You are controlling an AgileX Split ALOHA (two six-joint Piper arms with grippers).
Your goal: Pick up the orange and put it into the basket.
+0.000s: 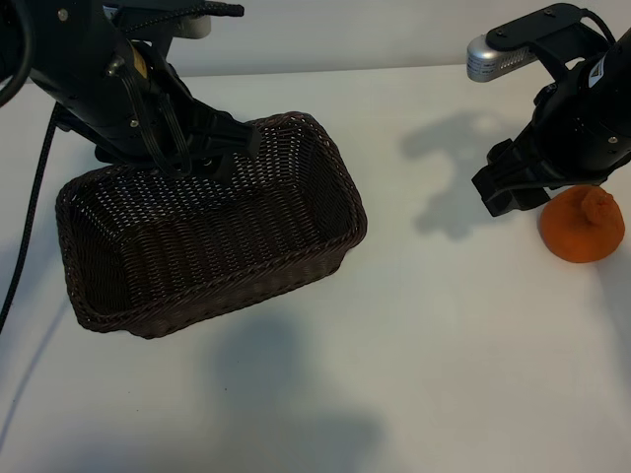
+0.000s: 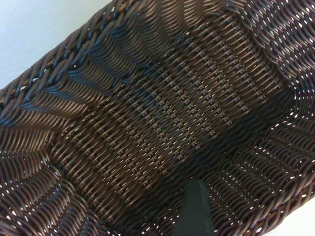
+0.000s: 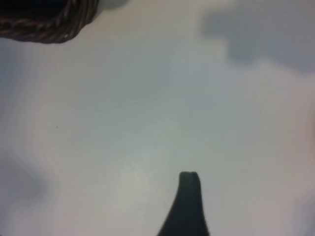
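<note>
A: Where's the right gripper (image 1: 515,194)?
B: Jaws apart, empty, hanging just beside the orange (image 1: 582,226) on the table (image 1: 424,335).
A: And the left gripper (image 1: 202,148)?
B: Spread too, over the basket (image 1: 212,271), well apart from the fruit.
A: So, still the approach?
B: I'd say so; next it must centre over the orange and close.

Both arms bent steeply downward, left tool (image 1: 202,148) and right tool (image 1: 513,187) spread wide.
</note>
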